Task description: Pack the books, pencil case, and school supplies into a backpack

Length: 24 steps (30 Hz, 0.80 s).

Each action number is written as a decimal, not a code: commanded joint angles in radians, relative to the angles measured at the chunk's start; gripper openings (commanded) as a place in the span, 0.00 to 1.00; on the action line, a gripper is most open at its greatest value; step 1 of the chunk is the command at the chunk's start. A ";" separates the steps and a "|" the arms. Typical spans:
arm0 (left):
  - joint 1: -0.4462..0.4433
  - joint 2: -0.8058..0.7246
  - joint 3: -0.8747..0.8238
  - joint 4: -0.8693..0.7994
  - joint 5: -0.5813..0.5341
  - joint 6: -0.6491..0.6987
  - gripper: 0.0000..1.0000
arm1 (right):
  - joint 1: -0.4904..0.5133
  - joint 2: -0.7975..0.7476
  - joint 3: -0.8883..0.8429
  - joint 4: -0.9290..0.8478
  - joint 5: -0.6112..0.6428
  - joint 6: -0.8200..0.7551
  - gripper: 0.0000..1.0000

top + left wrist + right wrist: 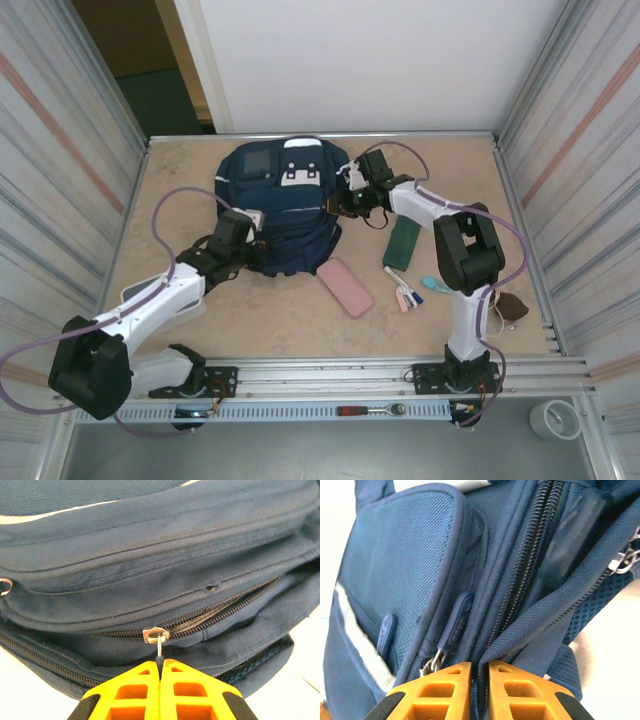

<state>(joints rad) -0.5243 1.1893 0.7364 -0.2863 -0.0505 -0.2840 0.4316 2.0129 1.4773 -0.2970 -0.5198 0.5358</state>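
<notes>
Left gripper (pixel 160 666) clamped on metal zipper pull (pixel 152 635) of large navy-blue fabric backpack (pixel 285 215), frame centre. Right gripper (pixel 480 669) pinches its fabric beside a zipper (pixel 535 625). Pink oblong pencil case (pixel 345 287) and dark booklet (pixel 403 243) lie on worktop (pixel 200 330), lower right of it.

I see a bare tan particle-board tabletop (pixel 270 320) closed in by ribbed grey metal walls (pixel 60 150) on both sides and a plain white panel (pixel 350 60) at the back. An aluminium rail (pixel 330 378) runs along the near edge. Just below it lies a red-handled ratchet tool (pixel 370 410), and a small white roll (pixel 553 420) sits off at the lower right corner.
</notes>
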 commanded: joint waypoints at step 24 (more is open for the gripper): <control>-0.092 0.114 0.139 0.065 -0.020 0.006 0.00 | 0.138 -0.198 -0.232 0.120 0.155 0.074 0.72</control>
<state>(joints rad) -0.6216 1.2984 0.8379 -0.2794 -0.0719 -0.2924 0.5297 1.8465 1.3144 -0.2687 -0.3733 0.5488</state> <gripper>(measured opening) 0.060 0.713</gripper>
